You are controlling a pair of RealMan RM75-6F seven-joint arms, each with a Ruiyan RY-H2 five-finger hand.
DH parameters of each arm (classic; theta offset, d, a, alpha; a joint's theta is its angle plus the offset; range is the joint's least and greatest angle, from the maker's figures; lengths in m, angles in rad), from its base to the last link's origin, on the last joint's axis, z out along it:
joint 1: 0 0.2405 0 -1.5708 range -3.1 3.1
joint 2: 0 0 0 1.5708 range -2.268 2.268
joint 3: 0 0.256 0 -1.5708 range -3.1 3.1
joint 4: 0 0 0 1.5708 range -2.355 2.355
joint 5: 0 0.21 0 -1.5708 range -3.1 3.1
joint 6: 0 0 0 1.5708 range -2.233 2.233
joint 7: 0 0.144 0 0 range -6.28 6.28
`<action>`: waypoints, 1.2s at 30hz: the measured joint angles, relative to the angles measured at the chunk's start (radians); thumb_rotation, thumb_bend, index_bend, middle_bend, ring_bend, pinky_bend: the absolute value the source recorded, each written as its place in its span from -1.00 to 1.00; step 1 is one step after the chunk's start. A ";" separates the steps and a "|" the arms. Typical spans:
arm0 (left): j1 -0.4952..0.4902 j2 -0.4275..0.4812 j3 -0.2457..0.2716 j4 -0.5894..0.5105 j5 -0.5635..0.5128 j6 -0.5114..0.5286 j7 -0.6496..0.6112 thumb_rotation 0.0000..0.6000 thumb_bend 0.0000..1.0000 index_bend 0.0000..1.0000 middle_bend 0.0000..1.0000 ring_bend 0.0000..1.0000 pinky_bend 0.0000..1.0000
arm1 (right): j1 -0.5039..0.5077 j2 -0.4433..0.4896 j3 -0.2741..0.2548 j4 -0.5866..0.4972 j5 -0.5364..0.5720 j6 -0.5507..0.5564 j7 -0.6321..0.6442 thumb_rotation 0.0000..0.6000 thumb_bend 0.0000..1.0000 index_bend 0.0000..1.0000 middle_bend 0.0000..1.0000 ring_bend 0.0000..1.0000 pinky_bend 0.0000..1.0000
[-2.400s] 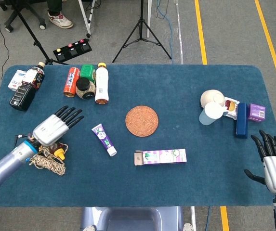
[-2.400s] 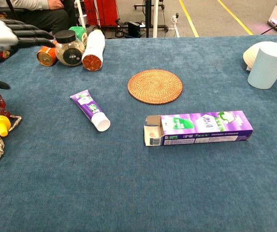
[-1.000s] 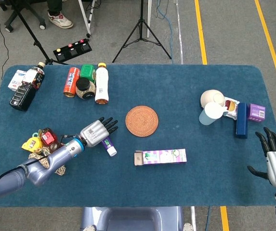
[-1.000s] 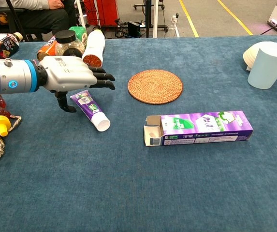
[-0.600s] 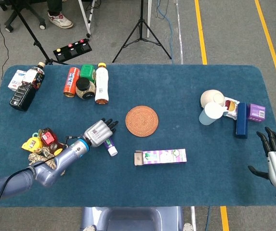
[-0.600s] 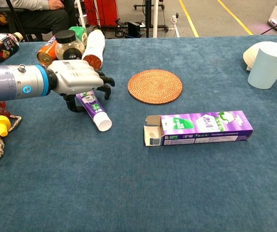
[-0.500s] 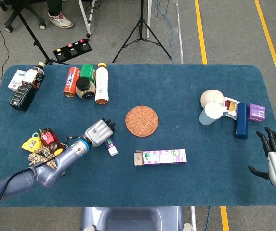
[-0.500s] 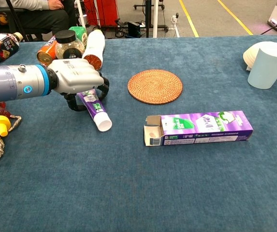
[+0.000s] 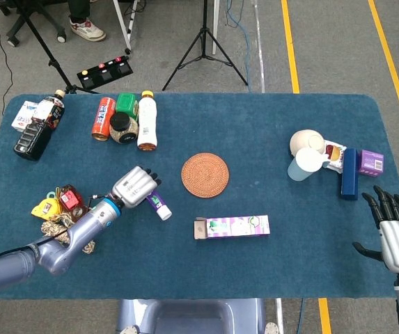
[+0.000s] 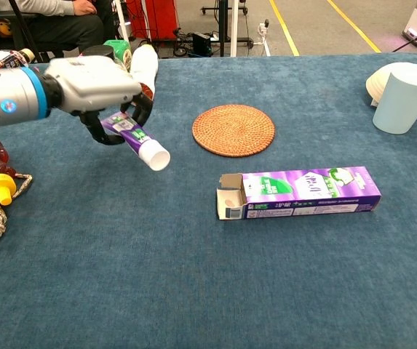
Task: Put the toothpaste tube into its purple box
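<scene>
One left hand [image 10: 92,83], fingers curled around the lifted toothpaste tube [image 10: 134,141], could miss the purple box [image 10: 299,193]'s narrow open end and crumple its flap; the right hand [image 9: 397,233] hangs open-fingered, holding nothing.

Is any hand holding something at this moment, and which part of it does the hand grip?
The left hand holds the purple toothpaste tube by its flat rear part, white cap free. The right hand holds nothing.
</scene>
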 measured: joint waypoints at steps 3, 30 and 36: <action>0.011 0.056 -0.005 -0.047 -0.012 0.018 0.001 1.00 -0.31 0.10 -0.17 -0.24 0.13 | 0.020 0.001 -0.014 0.021 -0.024 -0.045 0.022 1.00 -1.00 -0.79 -0.99 -1.00 -1.00; 0.103 0.405 0.002 -0.404 -0.373 0.142 0.120 1.00 -0.31 0.10 -0.17 -0.24 0.13 | 0.304 -0.118 -0.018 -0.114 0.113 -0.457 -0.252 1.00 -1.00 -0.75 -0.90 -0.97 -0.99; 0.103 0.403 0.009 -0.406 -0.372 0.143 0.101 1.00 -0.31 0.10 -0.17 -0.24 0.13 | 0.345 -0.214 0.002 -0.167 0.300 -0.458 -0.429 1.00 -1.00 -0.74 -0.87 -0.93 -0.96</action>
